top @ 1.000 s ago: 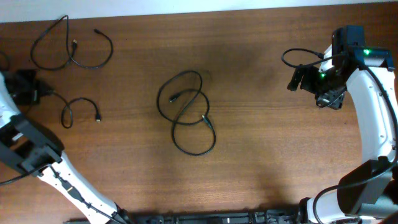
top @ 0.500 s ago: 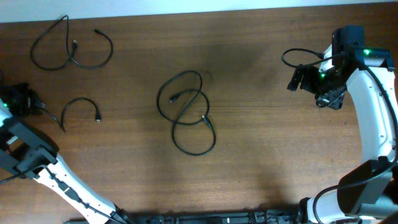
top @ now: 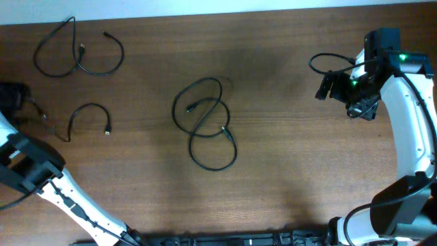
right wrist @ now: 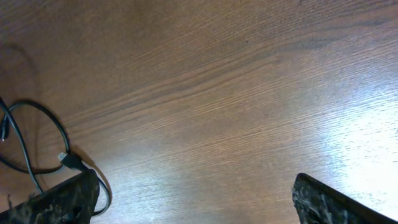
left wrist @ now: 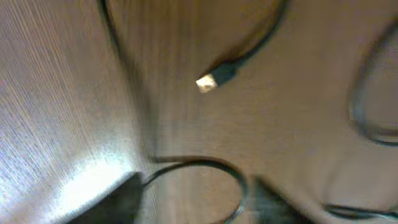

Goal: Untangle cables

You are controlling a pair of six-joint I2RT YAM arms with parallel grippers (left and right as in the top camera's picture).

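Observation:
Three sets of thin black cables lie on the brown table. A looped pair (top: 76, 56) is at the far left. A short arc (top: 87, 113) lies below it. A tangled knot of loops (top: 205, 124) is in the middle. My left gripper (top: 11, 96) is at the left edge, open. In the left wrist view, which is blurred, its jaws (left wrist: 196, 202) stand apart over the arc cable (left wrist: 211, 164), and a metal-tipped plug (left wrist: 208, 81) lies beyond. My right gripper (top: 348, 92) hovers at the right, open (right wrist: 199, 199) and holding nothing.
The right arm's own thicker black wire (top: 326, 63) loops beside its wrist. A black cord with a small plug (right wrist: 65, 159) shows at the left edge of the right wrist view. The table's far edge (top: 218, 16) meets a white surface.
My left gripper opened and drew back toward the left edge. The short cable it held has been let go, and its small loop has spread into an open arc. The right arm has not moved.

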